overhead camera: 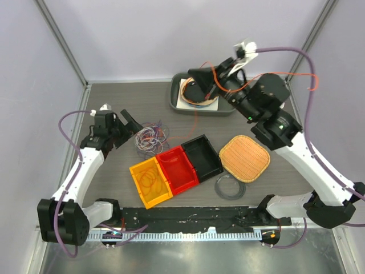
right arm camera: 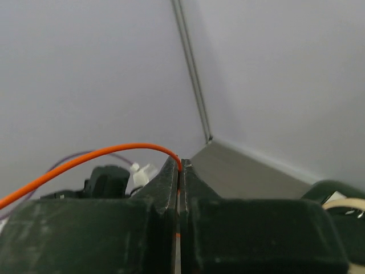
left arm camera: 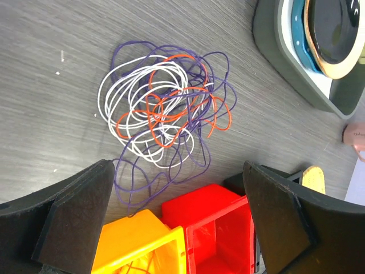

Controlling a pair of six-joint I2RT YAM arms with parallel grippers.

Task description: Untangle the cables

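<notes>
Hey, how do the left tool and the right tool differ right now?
The left tool stands wide open and holds nothing; the right tool is shut on an orange cable. The left tool points down at the tangled cables on the table; the right tool faces the walls, away from the table. Both are dark and two-fingered.
</notes>
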